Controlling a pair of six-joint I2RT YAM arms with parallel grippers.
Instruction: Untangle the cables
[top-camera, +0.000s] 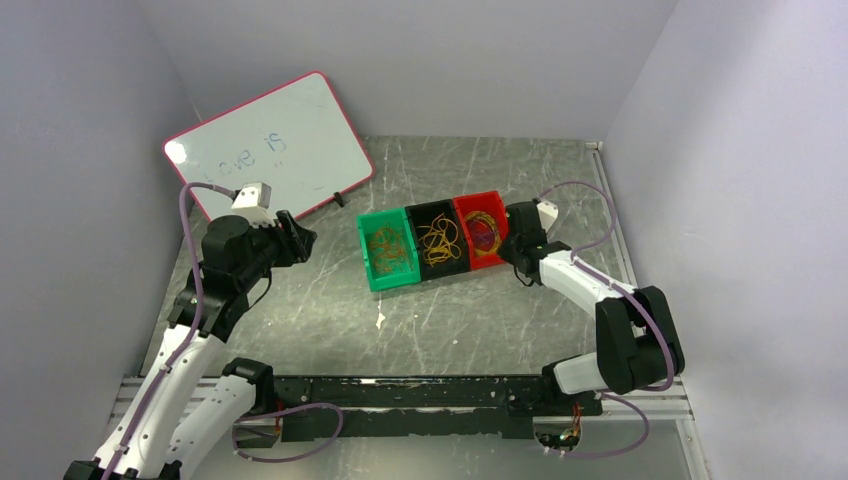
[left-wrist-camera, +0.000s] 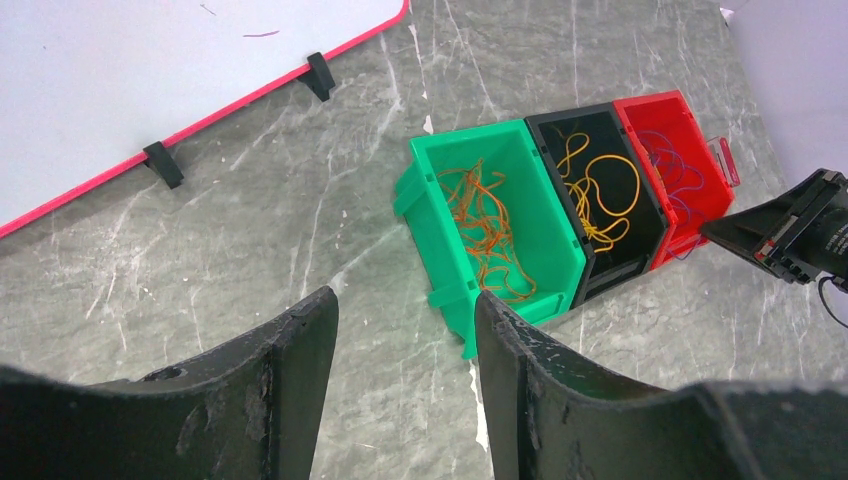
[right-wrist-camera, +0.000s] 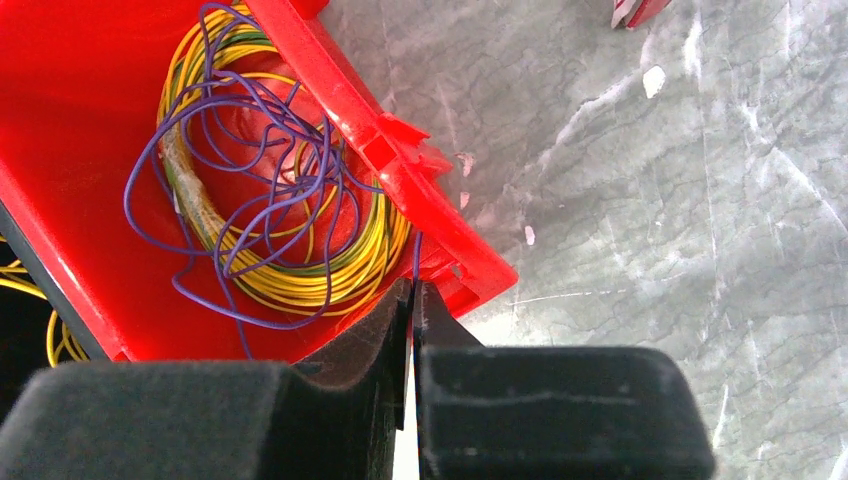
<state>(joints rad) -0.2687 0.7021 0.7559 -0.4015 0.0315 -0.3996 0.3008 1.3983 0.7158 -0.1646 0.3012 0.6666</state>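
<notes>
Three bins stand in a row: green (top-camera: 372, 268), black (top-camera: 440, 270) and red (top-camera: 497, 215). The red bin (right-wrist-camera: 335, 85) holds the cables: a yellow-green coil (right-wrist-camera: 300, 285) tangled with thin purple wire loops (right-wrist-camera: 270, 105). My right gripper (right-wrist-camera: 412, 290) is at that bin's near rim, shut on a purple strand (right-wrist-camera: 416, 255) that runs over the rim. It also shows in the top view (top-camera: 508, 245). The green bin holds orange wires (left-wrist-camera: 485, 225) and the black bin holds yellow wires (left-wrist-camera: 600, 190). My left gripper (left-wrist-camera: 405, 300) is open and empty above the table, left of the green bin (left-wrist-camera: 440, 255).
A pink-framed whiteboard (top-camera: 270, 140) leans at the back left on small black feet (left-wrist-camera: 320, 75). The side walls stand close to both arms. Small white scraps (top-camera: 380, 320) lie on the grey table in front of the bins.
</notes>
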